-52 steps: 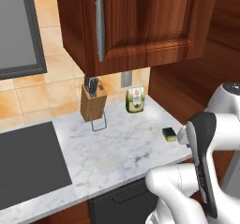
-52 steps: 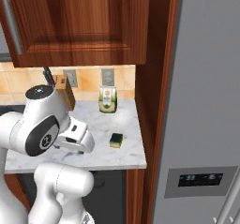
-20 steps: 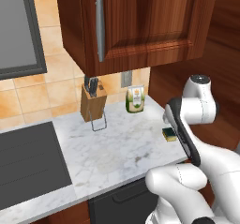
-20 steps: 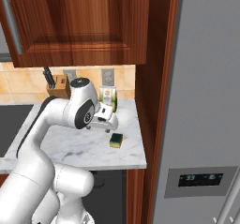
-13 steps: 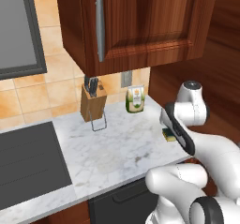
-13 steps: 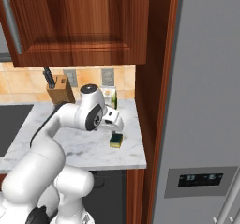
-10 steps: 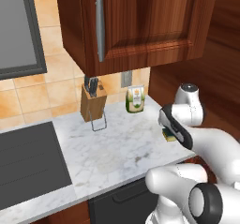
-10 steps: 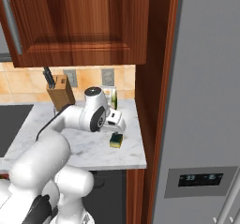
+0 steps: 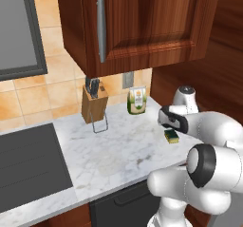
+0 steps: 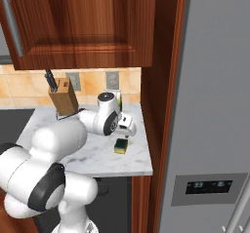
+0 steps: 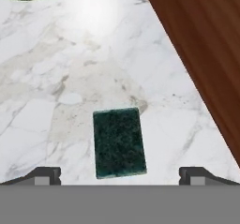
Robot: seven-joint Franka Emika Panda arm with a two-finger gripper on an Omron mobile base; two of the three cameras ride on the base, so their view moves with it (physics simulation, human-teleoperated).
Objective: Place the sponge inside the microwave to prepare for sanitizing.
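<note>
- A tall grey double-door fridge [image 10: 210, 105] stands at the right of the right base view, past a dark wood side panel [image 10: 158, 81].
- A dark wooden wall cabinet [image 9: 137, 22] with a long grey handle hangs above the desk; a grey panel in a dark frame [image 9: 19, 31] sits on the wall to its left.
- The white marble desk [image 9: 109, 150] carries everything, with a flat black cooktop [image 9: 28, 166] at its left end.
- A wooden knife block [image 9: 92, 105] with dark handles stands by the tiled wall, and a green-and-white packet [image 9: 136, 100] stands upright just right of it.
- The hand [image 11: 119, 174] hovers above the sponge, its two dark fingertips [image 11: 44, 175] spread wide, one on each side and clear of it, gripping nothing.
- The small rectangular sponge [image 11: 119, 142], dark green scrub layer up over yellow, lies flat on the desk near its right end, close to the wood side panel.
</note>
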